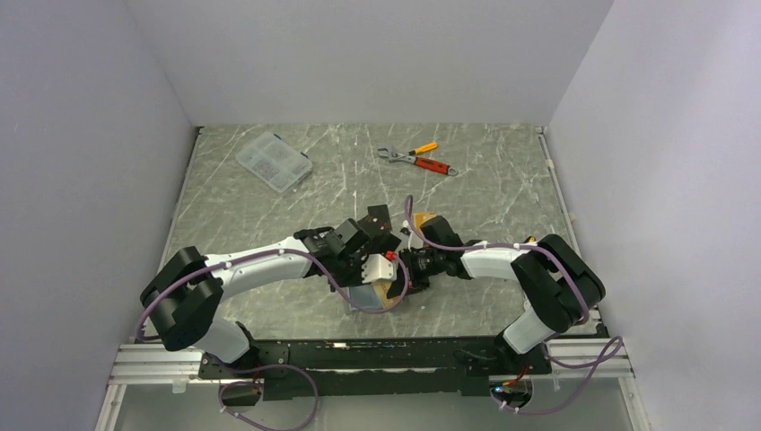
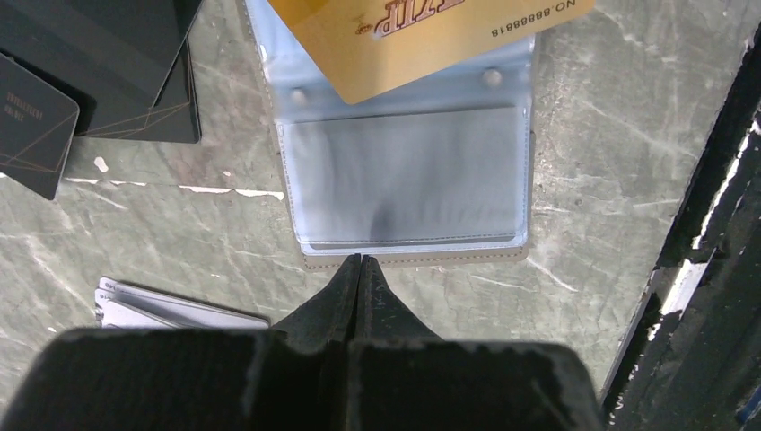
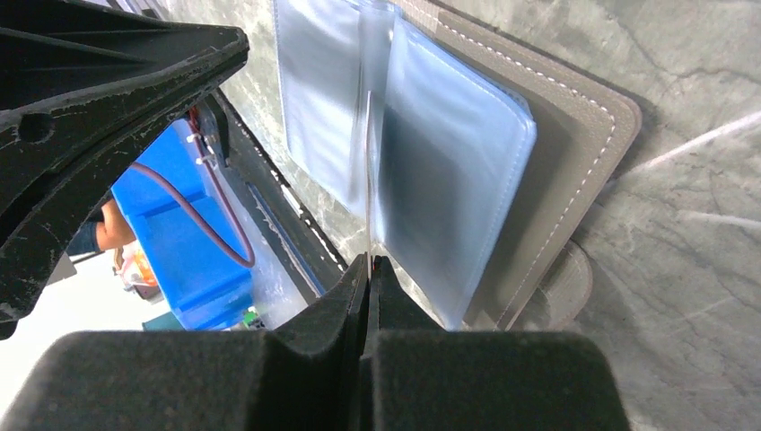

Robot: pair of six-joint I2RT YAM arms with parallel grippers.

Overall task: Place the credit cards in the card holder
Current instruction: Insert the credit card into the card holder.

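Observation:
The card holder (image 2: 404, 180) lies open on the table, blue-grey sleeves up; its taupe cover (image 3: 574, 162) shows in the right wrist view. An orange-gold credit card (image 2: 422, 40) hangs tilted over its far half. My right gripper (image 3: 369, 260) is shut on that card, which shows edge-on (image 3: 369, 180) between two sleeves. My left gripper (image 2: 361, 262) is shut with nothing visible between its fingers, its tips touching the holder's near edge. Black cards (image 2: 90, 63) lie to the left of the holder. Silvery-grey cards (image 2: 170, 310) lie beside my left fingers.
A clear plastic compartment box (image 1: 274, 162) sits at the back left. An orange-handled wrench and pliers (image 1: 417, 160) lie at the back centre. The table's near edge and black rail (image 2: 709, 269) run close to the holder.

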